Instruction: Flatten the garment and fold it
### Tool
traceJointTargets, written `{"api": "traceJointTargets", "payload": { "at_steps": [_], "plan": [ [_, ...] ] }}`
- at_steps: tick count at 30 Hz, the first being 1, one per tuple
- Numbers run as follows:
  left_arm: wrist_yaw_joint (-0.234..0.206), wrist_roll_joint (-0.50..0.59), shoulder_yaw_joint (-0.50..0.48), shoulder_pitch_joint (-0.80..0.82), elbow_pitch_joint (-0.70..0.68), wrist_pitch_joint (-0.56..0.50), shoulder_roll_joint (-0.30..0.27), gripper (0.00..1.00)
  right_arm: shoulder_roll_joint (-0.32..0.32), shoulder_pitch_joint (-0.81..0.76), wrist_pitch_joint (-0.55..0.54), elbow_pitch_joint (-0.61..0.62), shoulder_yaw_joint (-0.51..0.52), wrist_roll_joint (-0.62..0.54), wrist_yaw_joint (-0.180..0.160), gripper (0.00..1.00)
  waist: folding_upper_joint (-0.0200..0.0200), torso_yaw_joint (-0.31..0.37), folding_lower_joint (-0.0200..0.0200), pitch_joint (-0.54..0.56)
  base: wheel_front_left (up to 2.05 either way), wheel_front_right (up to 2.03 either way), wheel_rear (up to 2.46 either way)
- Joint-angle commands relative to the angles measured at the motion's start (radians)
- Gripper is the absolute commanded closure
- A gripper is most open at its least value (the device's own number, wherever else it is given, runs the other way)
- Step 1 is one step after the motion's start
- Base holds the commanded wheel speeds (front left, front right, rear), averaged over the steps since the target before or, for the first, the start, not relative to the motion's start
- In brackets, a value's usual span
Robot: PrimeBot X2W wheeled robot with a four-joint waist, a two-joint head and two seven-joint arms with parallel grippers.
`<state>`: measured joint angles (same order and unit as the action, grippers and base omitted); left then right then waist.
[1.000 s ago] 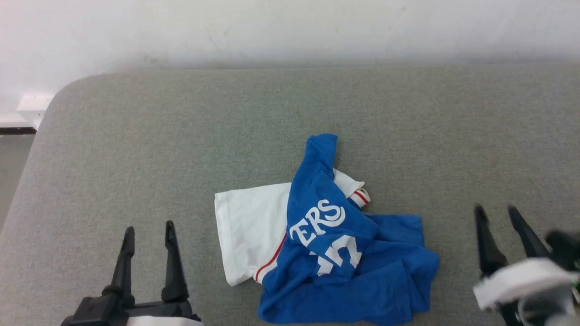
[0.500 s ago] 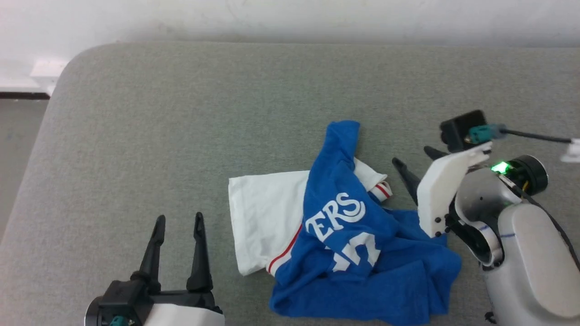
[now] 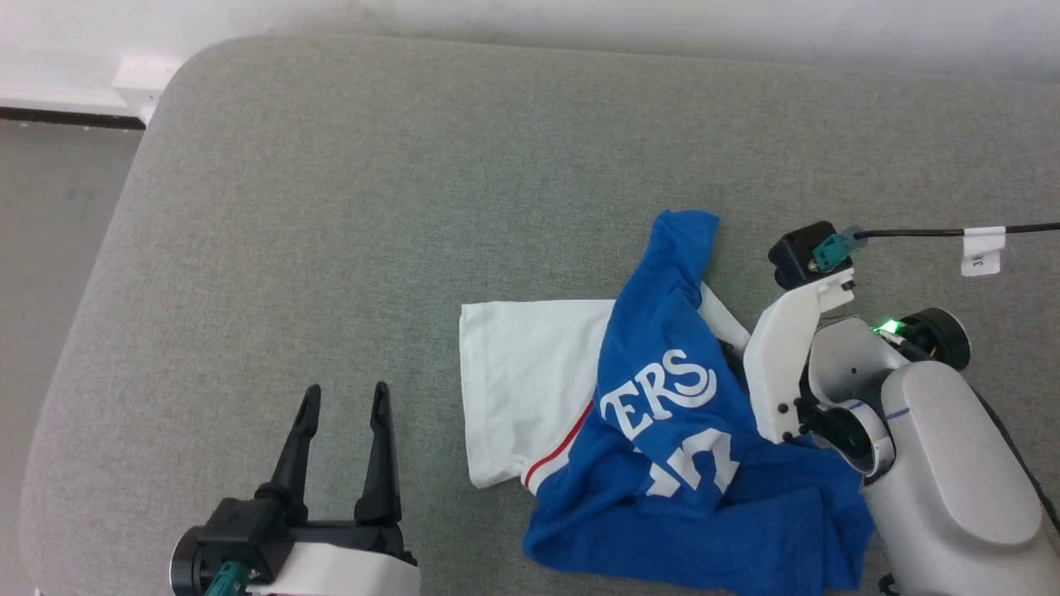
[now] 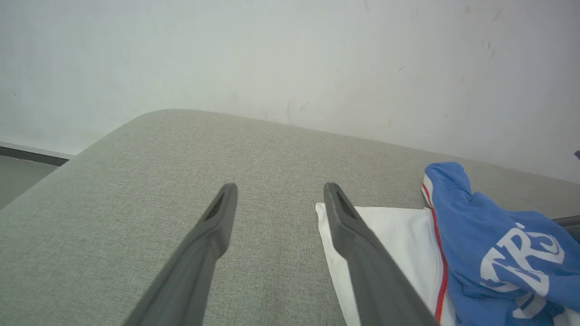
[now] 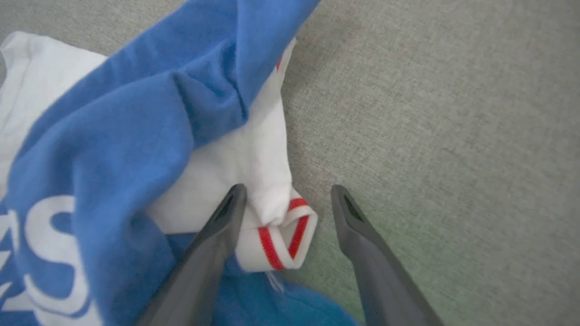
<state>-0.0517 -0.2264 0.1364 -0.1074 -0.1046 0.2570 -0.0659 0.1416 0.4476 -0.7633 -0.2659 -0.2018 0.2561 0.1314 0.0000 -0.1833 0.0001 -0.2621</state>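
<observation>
Grey cushion held the crumpled shirt; your right gripper gaped astride its striped cuff, ready to pinch; left gripper hung open, empty.

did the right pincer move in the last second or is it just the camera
Yes. The right pincer moved left, from clear of the right edge of the garment to its striped cuff, now between the open fingers.

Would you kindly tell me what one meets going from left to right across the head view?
Left gripper → garment's white sleeve → garment's blue lettered body → right arm.
</observation>
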Motion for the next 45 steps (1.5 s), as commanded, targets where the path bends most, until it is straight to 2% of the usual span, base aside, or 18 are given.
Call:
{"api": "traceJointTargets", "payload": {
  "at_steps": [1,3,4,19,30,38,39,41,42,45],
  "plan": [
    [0.013,0.011,-0.002,0.025,0.005,0.005,0.005,0.0,-0.006,0.016,0.008,-0.015,-0.001,0.0,-0.001,0.37,0.0,-0.01,-0.0001,-0.013,0.0,0.0,0.0],
    [0.017,0.013,-0.003,0.031,0.009,0.005,0.007,0.0,-0.013,0.021,0.018,-0.029,0.004,-0.001,-0.001,0.73,0.0,-0.013,-0.0001,-0.019,0.0,0.0,0.0],
    [0.019,0.014,-0.004,0.033,0.01,0.005,0.007,0.0,-0.015,0.024,0.022,-0.032,0.004,-0.003,-0.001,1.0,0.0,-0.013,-0.0001,-0.021,0.0,0.0,0.0],
    [0.025,0.028,-0.031,0.027,0.029,0.005,0.013,0.0,0.014,0.061,0.081,0.03,0.022,0.0,-0.001,1.0,0.0,0.037,-0.0001,0.012,0.0,0.0,0.0],
    [0.035,0.035,-0.054,0.006,0.024,0.005,0.014,0.0,0.106,-0.001,0.112,0.157,0.243,-0.032,-0.001,1.0,0.0,0.102,-0.0001,0.025,0.0,0.0,0.0],
    [0.046,0.039,-0.051,0.014,0.03,0.005,0.015,0.0,0.102,-0.183,0.097,0.203,0.371,-0.092,-0.001,1.0,0.0,0.128,-0.0001,0.017,0.0,0.0,0.0],
    [0.047,0.039,-0.052,0.014,0.031,0.005,0.015,0.0,0.09,-0.203,0.097,0.201,0.385,-0.097,-0.001,0.91,0.0,0.13,-0.0001,0.017,0.0,0.0,0.0],
    [0.049,0.04,-0.054,0.016,0.033,0.005,0.015,0.0,0.067,-0.229,0.105,0.204,0.404,-0.103,-0.001,0.16,0.0,0.134,-0.0001,0.016,0.0,0.0,0.0],
    [0.05,0.041,-0.056,0.017,0.034,0.005,0.015,0.0,0.054,-0.236,0.111,0.208,0.413,-0.103,-0.001,0.0,0.0,0.137,-0.0001,0.017,0.0,0.0,0.0],
    [0.052,0.046,-0.061,0.017,0.036,0.005,0.015,0.0,0.024,-0.247,0.119,0.222,0.43,-0.103,-0.001,0.0,0.0,0.145,-0.0001,0.02,0.0,0.0,0.0]
  ]
}}
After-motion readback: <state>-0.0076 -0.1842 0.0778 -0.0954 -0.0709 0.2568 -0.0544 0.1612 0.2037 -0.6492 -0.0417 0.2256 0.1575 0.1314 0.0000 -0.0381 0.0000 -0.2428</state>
